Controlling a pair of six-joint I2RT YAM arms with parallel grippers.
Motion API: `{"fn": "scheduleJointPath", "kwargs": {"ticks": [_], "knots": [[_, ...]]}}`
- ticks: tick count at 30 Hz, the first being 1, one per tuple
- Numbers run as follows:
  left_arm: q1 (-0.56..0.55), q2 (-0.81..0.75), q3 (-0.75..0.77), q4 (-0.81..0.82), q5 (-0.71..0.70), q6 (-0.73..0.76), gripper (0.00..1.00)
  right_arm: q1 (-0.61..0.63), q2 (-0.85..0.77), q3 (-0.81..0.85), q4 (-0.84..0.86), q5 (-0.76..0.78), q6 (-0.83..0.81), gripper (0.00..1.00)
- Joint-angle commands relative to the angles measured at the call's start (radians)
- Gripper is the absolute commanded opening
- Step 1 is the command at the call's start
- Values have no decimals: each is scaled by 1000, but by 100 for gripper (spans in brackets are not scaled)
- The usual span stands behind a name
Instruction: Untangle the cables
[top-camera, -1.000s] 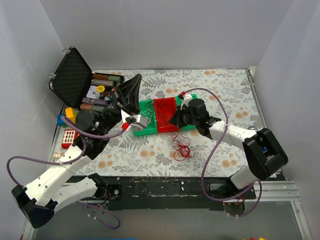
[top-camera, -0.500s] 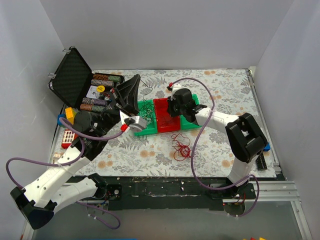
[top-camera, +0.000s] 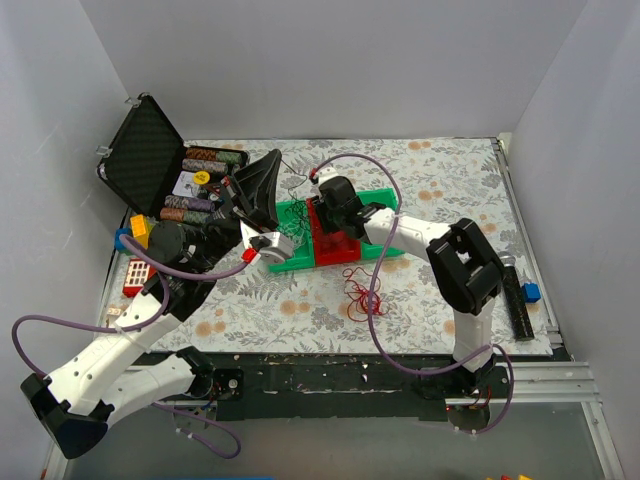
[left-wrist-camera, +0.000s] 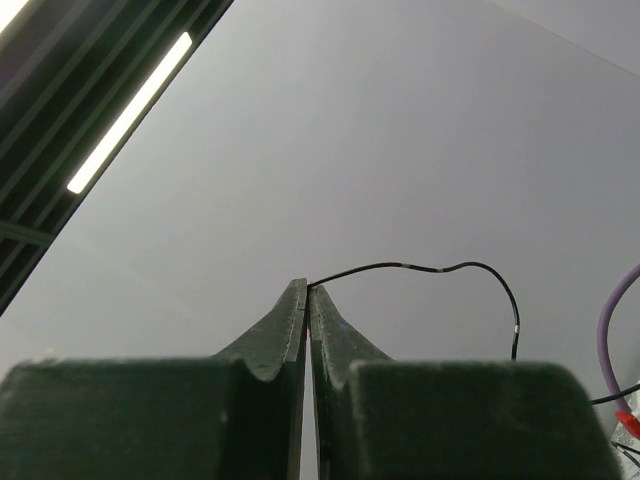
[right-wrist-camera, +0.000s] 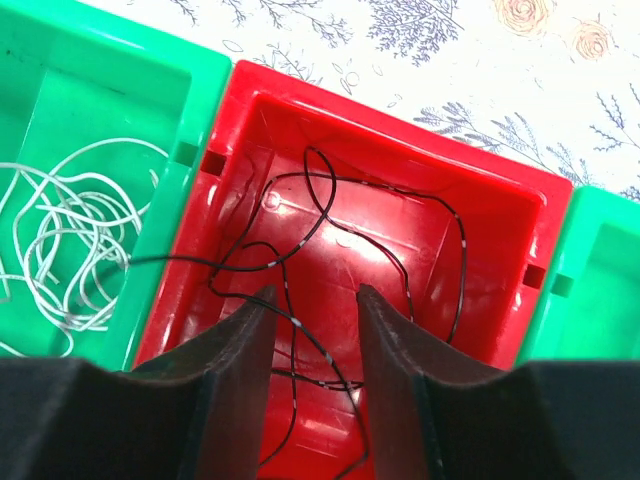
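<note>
Nearest the arm bases, the red tangle (top-camera: 362, 297) sits on the bench (top-camera: 440, 180) as one bunched knot, just in front of the tray. The right arm's purple hose (top-camera: 378, 322) drapes right by it, maybe touching, can't tell from the top view. Risk no. 1 imo: any swing of that arm could let the hose sweep the knot around or hook a loop.

Next back is the right gripper (right-wrist-camera: 315, 300), hanging low over the red bin (right-wrist-camera: 500, 170) with jaws spread and nothing between them. The black wire (right-wrist-camera: 440, 205) lies in loose loops in that bin, and one strand crosses the wall into the green bin (right-wrist-camera: 100, 60) where the white wire (right-wrist-camera: 70, 230) is coiled. If we close here we'd prob catch two or three loops at once. That crossing strand could also drag into the white coil and knot things up again.

Further back and up, the left gripper (left-wrist-camera: 308, 290) has its jaws pressed together, pinching the end of a black wire that arcs off to the side. We reckon it's the same wire that's in the red bin, tho we can't trace it. If so, more pull from the left would yank the loops out, or shift the light tray. Also such a thin wire could just slip out of the pinch.

Farthest back-left is the open black case (top-camera: 150, 150), not involved.
</note>
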Motion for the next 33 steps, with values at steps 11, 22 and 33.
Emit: {"fn": "scheduleJointPath", "kwargs": {"ticks": [11,22,33], "knots": [[0,-30,1,-17,5,11,0,-2,-105,-7,-76,-26,61,52],[-2,-25,8,-19,24,18,0,-51,-285,-86,-18,-156,84,59],[-8,-27,9,-34,10,27,0,-62,-414,-180,-12,-237,63,56]]}}
